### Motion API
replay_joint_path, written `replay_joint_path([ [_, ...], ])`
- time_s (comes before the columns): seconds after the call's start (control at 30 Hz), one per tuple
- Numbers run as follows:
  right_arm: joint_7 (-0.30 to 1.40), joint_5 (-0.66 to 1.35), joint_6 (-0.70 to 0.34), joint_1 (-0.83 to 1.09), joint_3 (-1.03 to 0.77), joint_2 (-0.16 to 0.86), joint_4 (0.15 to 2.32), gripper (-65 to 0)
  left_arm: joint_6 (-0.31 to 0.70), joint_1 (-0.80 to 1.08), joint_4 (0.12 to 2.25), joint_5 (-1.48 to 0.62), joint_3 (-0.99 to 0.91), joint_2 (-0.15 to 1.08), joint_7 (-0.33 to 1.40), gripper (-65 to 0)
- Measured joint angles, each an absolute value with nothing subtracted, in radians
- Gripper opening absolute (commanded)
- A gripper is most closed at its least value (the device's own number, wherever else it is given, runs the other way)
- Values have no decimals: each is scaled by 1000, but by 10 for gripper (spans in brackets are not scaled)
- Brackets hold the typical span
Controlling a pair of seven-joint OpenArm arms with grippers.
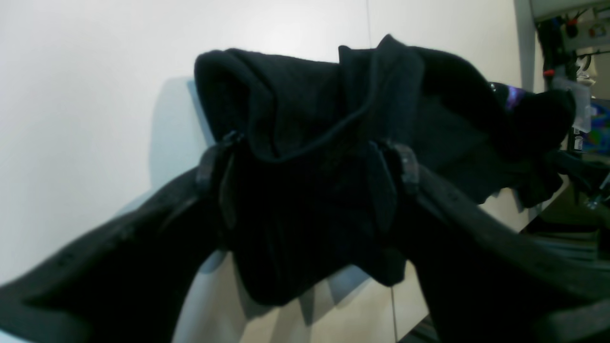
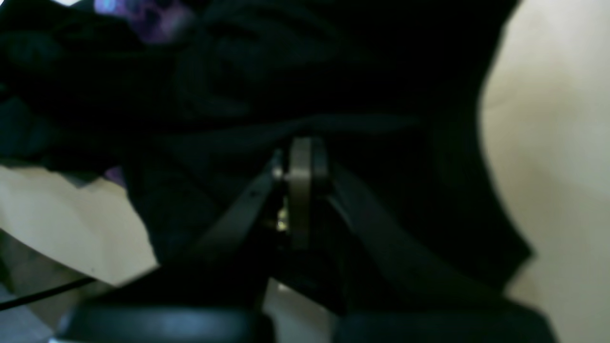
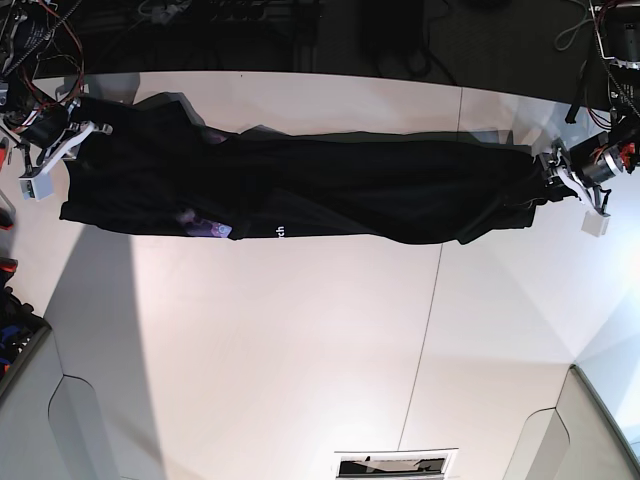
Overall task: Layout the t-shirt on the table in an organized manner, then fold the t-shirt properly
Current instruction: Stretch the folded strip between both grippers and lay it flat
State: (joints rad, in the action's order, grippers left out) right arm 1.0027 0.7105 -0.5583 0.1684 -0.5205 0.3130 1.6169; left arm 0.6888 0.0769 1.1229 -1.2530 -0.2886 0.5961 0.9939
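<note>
The black t-shirt (image 3: 350, 195) lies stretched into a long band across the far side of the white table (image 3: 300, 340), with white lettering (image 3: 281, 231) on its near edge. My left gripper (image 3: 558, 180) is at its narrow right end. In the left wrist view that gripper (image 1: 310, 157) is partly open, and bunched t-shirt fabric (image 1: 305, 95) fills the gap between its fingers. My right gripper (image 3: 80, 130) sits at the shirt's far left corner. In the right wrist view its fingers (image 2: 300, 147) are shut together, empty, above dark t-shirt cloth (image 2: 333, 71).
A thin dark seam (image 3: 430, 300) crosses the table from back to front. Cables and dark equipment (image 3: 250, 30) line the far edge. A slotted opening (image 3: 395, 465) sits at the near edge, and grey panels (image 3: 60, 420) stand at the near corners.
</note>
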Motion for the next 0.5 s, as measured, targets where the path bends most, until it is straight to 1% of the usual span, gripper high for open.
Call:
replay_joint_path([
  [0.17, 1003, 711, -558, 169, -505, 310, 1589, -650, 694, 74, 1088, -1293, -290, 590, 987, -238],
  [0.33, 982, 710, -558, 169, -505, 310, 1589, -650, 694, 74, 1087, -1326, -289, 587, 1026, -238],
  [0.5, 981, 710, -558, 168, -505, 310, 1589, -650, 697, 74, 1087, -1337, -291, 551, 1025, -238],
])
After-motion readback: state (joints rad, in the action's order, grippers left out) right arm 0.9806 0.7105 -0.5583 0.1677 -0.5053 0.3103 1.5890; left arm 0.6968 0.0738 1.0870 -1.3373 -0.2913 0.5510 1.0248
